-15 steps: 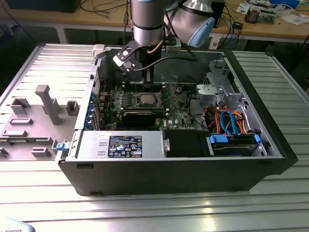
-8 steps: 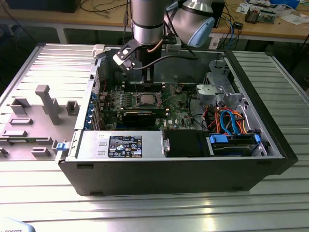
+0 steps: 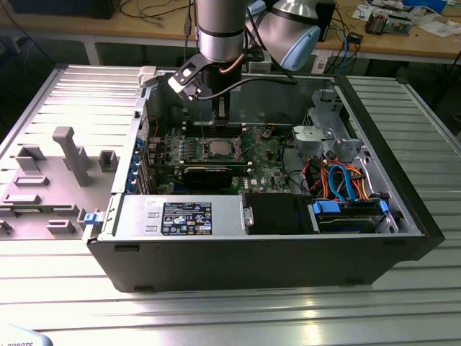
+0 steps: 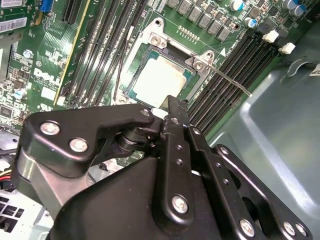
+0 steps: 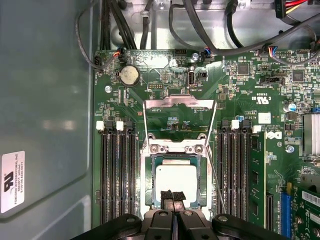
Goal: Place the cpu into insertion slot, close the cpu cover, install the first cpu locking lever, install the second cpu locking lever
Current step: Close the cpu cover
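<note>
Exterior view looks down from afar into the open computer case (image 3: 288, 252) around the insertion slot (image 3: 220, 148). My two wrist views hang close above that insertion slot (image 5: 175, 147) (image 4: 175, 49), one square-on, one slanted.

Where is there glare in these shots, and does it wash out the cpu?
Exterior view: light glares off the ribbed metal table in the foreground. First wrist view: a soft bright patch lies on the grey case wall; the cpu looks pale, its edges plain. Second wrist view: the cpu is bright but not washed out.
</note>
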Motion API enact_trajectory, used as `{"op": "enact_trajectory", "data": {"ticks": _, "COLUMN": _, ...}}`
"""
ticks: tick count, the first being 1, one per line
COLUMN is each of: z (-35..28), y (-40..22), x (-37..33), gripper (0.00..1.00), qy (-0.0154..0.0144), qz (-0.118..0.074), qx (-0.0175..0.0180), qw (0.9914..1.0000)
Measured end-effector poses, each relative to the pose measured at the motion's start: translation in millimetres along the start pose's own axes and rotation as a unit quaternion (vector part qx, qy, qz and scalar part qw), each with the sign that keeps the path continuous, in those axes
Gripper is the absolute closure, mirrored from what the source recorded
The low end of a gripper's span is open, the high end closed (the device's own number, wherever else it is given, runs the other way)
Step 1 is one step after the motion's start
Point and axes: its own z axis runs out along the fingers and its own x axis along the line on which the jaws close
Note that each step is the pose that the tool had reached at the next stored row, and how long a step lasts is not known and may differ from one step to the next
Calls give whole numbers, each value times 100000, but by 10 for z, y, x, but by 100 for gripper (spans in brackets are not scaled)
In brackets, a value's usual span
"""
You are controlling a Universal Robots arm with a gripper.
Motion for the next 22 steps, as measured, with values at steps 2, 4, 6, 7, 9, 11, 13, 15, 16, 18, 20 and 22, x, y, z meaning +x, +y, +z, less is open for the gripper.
{"op": "enact_trajectory", "data": {"ticks": 2, "z": -1, "y": 0, "x": 0, "gripper": 89, "qy": 30, "qz": -2, "qx": 2, "qw": 100000}}
{"op": "enact_trajectory", "data": {"ticks": 4, "z": -1, "y": 0, "x": 0, "gripper": 89, "qy": 70, "qz": 0, "qx": 4, "qw": 100000}}
{"op": "enact_trajectory", "data": {"ticks": 6, "z": -1, "y": 3, "x": 0, "gripper": 89, "qy": 84, "qz": -8, "qx": 52, "qw": 100000}}
{"op": "enact_trajectory", "data": {"ticks": 7, "z": -1, "y": 22, "x": -1, "gripper": 89, "qy": 76, "qz": 6, "qx": 395, "qw": 99999}}
{"op": "enact_trajectory", "data": {"ticks": 9, "z": 0, "y": 41, "x": -1, "gripper": 89, "qy": 88, "qz": 18, "qx": 891, "qw": 99996}}
{"op": "enact_trajectory", "data": {"ticks": 11, "z": 0, "y": 41, "x": -1, "gripper": 89, "qy": 83, "qz": 26, "qx": 920, "qw": 99996}}
{"op": "enact_trajectory", "data": {"ticks": 13, "z": 0, "y": 41, "x": 0, "gripper": 89, "qy": 88, "qz": 23, "qx": 936, "qw": 99996}}
{"op": "enact_trajectory", "data": {"ticks": 15, "z": 0, "y": 41, "x": 0, "gripper": 89, "qy": 86, "qz": 25, "qx": 944, "qw": 99996}}
{"op": "enact_trajectory", "data": {"ticks": 16, "z": -1, "y": 42, "x": 0, "gripper": 89, "qy": 94, "qz": 23, "qx": 939, "qw": 99996}}
{"op": "enact_trajectory", "data": {"ticks": 18, "z": -12, "y": 42, "x": 0, "gripper": 89, "qy": 83, "qz": 24, "qx": 948, "qw": 99995}}
{"op": "enact_trajectory", "data": {"ticks": 20, "z": -29, "y": 42, "x": 0, "gripper": 89, "qy": 90, "qz": 24, "qx": 943, "qw": 99996}}
{"op": "enact_trajectory", "data": {"ticks": 22, "z": -59, "y": 44, "x": 1, "gripper": 89, "qy": 89, "qz": 24, "qx": 942, "qw": 99996}}
